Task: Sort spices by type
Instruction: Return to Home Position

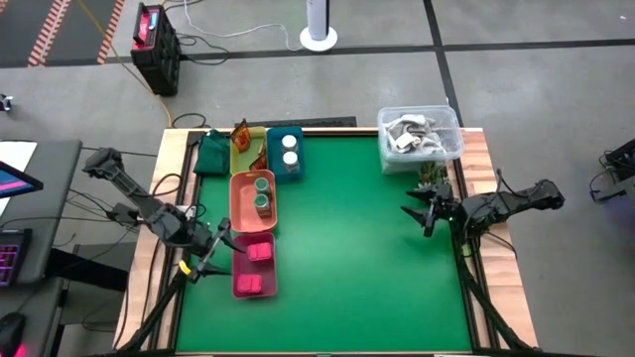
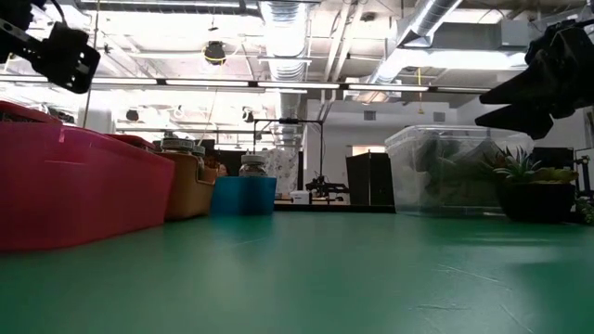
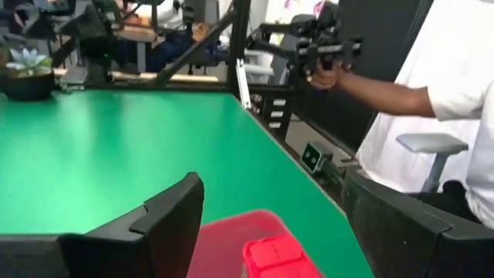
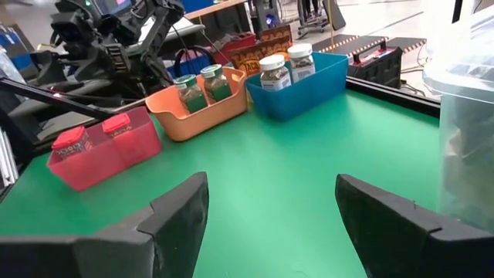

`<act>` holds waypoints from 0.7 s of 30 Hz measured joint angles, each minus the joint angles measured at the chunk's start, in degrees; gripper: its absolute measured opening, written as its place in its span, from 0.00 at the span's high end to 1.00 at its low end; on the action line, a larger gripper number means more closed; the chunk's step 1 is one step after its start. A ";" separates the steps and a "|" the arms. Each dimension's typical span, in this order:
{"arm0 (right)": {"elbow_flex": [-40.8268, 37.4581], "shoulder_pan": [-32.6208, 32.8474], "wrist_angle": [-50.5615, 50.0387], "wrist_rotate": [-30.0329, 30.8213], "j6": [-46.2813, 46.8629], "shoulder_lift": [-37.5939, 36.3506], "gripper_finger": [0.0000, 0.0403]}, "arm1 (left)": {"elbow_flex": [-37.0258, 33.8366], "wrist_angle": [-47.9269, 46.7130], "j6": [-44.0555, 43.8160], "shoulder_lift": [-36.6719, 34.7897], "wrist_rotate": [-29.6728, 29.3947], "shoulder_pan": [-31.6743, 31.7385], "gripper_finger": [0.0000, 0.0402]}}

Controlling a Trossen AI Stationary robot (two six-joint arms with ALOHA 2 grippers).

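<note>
Both hands hang empty with fingers spread: my left hand [image 1: 220, 245] is just left of the pink tray [image 1: 238, 270], and my right hand [image 1: 417, 210] is over the right side of the counter [image 1: 357, 258]. The pink blocks [image 1: 260, 251] lie flat, long side across their tray, I think. They look stiff and light, best pinched across the narrow sides. Green-lidded jars [image 1: 263, 183] in the orange tray [image 1: 238, 213] and white-lidded jars [image 1: 290, 142] in the blue tray [image 1: 276, 167] stand upright (smooth, probably slippery, so grip the body below the lid).

The left wrist view's edge cuts off a pink block [image 3: 282, 259] and a person [image 3: 448, 85].
</note>
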 joint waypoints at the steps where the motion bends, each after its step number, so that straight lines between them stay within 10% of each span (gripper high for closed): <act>1: 0.00 0.00 0.09 0.00 0.00 0.00 0.24 | 0.00 -0.10 0.00 0.37 0.00 0.00 0.27; 21: 0.04 4.09 1.70 -0.33 1.53 0.00 0.24 | 0.00 -5.48 3.89 -2.48 0.08 0.09 0.37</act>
